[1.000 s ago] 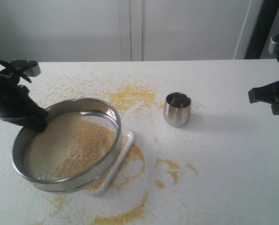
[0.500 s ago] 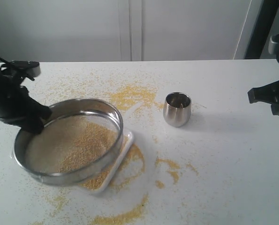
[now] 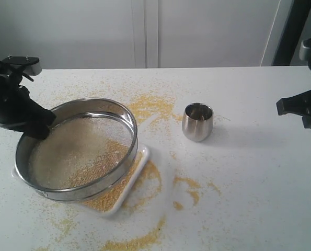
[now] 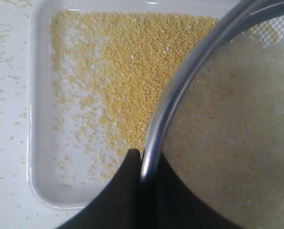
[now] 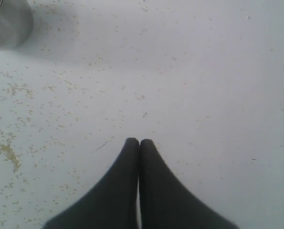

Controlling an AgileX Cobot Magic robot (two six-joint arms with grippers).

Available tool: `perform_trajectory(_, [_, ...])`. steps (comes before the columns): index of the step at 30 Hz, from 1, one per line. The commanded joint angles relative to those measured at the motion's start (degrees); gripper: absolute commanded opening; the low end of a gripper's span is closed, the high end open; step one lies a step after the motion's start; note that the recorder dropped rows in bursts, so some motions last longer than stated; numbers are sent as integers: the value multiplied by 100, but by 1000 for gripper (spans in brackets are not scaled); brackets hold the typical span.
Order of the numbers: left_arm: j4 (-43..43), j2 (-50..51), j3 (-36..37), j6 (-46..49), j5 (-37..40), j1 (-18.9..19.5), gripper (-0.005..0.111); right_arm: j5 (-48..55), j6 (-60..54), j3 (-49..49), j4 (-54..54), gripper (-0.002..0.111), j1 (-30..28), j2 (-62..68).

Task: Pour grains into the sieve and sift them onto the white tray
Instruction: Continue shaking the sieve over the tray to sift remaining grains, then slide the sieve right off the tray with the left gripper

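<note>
Pour done, sifting under way. Pinching sieve rim with left gripper, above white tray. Yellow grains already on tray, some scattered on table; whitish remainder in mesh. Right gripper pressed together, idle, well apart.

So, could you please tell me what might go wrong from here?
1. The sieve appears to overhang the white tray, so sifted grains may land on the table, which is already littered with them.
2. The left fingers pinch only the sieve's thin rim at one side, so it could slip or tip.
</note>
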Motion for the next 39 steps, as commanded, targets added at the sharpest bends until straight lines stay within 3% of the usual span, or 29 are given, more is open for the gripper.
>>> perform_trajectory(1, [-237, -187, -36, 90, 223, -362, 0, -72, 20, 9, -29, 0, -9, -36])
perform_trajectory(8, [-237, -211, -36, 79, 5, -912, 0, -72, 20, 9, -29, 0, -9, -36])
perform_trajectory(14, [-237, -173, -68, 38, -343, -1712, 0, -72, 20, 9, -29, 0, -9, -36])
perform_trajectory(19, [-237, 225, -547, -213, -105, -2285, 0, -72, 20, 9, -29, 0, -9, -36])
perform_trajectory(32, [72, 1801, -2012, -695, 118, -2901, 0, -72, 20, 9, -29, 0, -9, -36])
perform_trajectory(39, [87, 2515, -2643, -824, 124, -3033, 0, -72, 20, 9, -29, 0, -9, -36])
